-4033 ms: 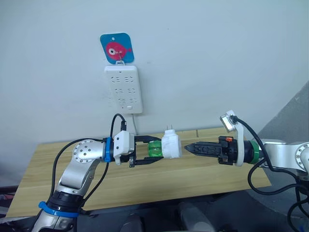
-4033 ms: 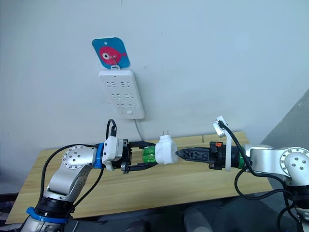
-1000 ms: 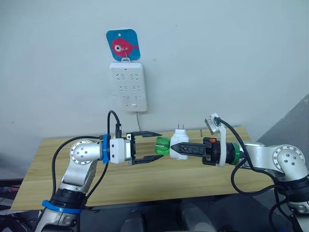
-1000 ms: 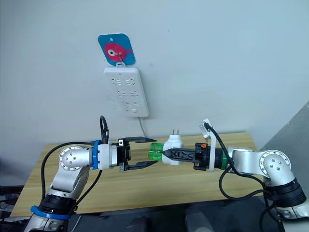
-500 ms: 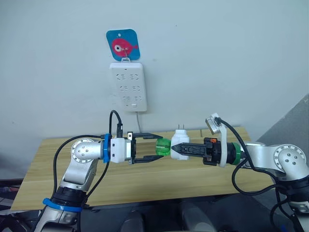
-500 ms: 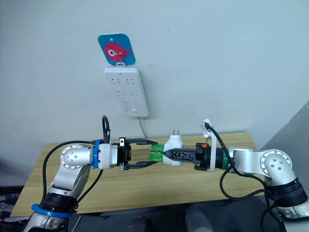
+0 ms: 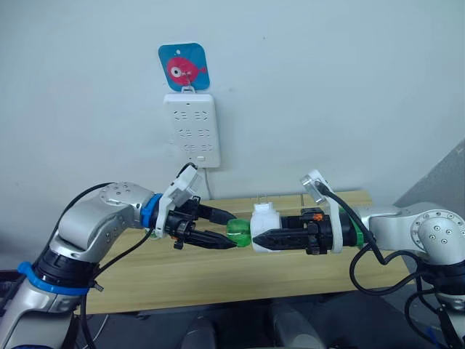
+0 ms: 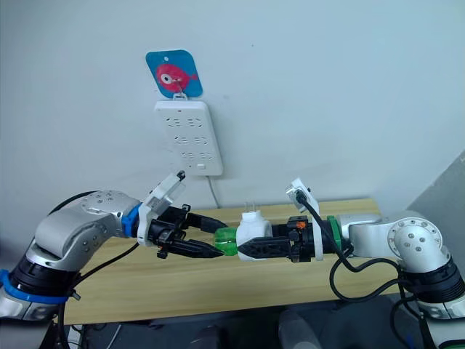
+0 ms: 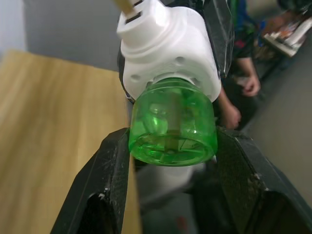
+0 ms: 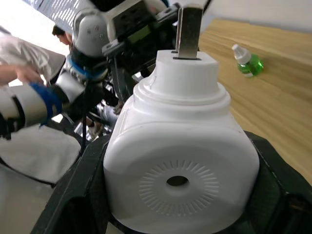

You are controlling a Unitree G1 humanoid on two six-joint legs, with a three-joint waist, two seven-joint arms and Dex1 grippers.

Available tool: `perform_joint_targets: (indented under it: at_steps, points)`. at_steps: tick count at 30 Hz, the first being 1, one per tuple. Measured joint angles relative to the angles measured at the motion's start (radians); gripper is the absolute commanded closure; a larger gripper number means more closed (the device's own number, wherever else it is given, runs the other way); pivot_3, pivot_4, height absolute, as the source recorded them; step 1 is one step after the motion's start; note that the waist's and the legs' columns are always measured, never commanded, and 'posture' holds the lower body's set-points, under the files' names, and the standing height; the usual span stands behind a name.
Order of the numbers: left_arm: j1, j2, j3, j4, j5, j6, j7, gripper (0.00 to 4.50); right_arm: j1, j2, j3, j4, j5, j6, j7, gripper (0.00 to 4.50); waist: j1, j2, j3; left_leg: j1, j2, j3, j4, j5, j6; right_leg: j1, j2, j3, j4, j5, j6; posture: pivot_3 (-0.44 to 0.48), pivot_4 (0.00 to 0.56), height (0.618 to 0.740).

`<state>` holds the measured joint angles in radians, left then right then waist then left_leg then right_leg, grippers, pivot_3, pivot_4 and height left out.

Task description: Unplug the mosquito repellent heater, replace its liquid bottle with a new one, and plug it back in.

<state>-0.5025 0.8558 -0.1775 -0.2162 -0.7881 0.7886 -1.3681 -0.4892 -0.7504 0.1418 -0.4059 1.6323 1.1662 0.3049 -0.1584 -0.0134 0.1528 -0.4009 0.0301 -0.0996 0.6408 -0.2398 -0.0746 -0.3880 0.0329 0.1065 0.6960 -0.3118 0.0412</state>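
Right now the left pincer (image 7: 221, 234) has its two black fingers (image 9: 114, 185) pressed against either side of the green liquid bottle (image 7: 237, 232), pinching it at its rounded base. That bottle is seated in the mosquito repellent heater (image 7: 263, 227), whose white body is clamped between the fingers of the right pincer (image 7: 260, 238), coming in from the opposite side. Both arms meet in mid-air above the wooden worktop (image 7: 218, 273), so heater and bottle hang level between them, touching nothing else, with the heater's two metal prongs (image 7: 261, 198) pointing up. From the right wrist, the heater's back face with its small round hole sits squarely between the fingers, and a second small green bottle (image 10: 247, 60) with a white cap lies on the worktop beyond. On the wall behind hangs a long white power strip (image 7: 192, 131), under a blue card with a pink fish (image 7: 182, 67)
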Motion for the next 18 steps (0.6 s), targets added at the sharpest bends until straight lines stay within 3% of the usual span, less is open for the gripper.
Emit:
perform_joint_targets:
  at_steps: [15, 18]
  points:
    - [-0.022, -0.009, -0.007, 0.021, -0.029, 0.107, -0.015, 2.25, 0.0, 0.007, -0.002, -0.007, -0.065, 0.007, 0.07, 1.48, -0.005, 0.0, 0.0, 0.0, 0.0, -0.002, -0.001, 0.0, 0.0, 0.0, 0.0, -0.002, 0.0, -0.001, -0.002, -0.149, 0.103, 0.74]
    - [0.058, -0.032, 0.053, -0.045, 0.041, -0.064, 0.027, 2.25, 0.011, 0.009, -0.013, 0.018, -0.037, -0.001, 0.051, 1.48, -0.003, 0.0, 0.0, 0.0, 0.001, -0.001, -0.001, 0.0, 0.0, 0.0, -0.001, -0.001, 0.0, -0.001, -0.002, -0.14, 0.102, 0.74]
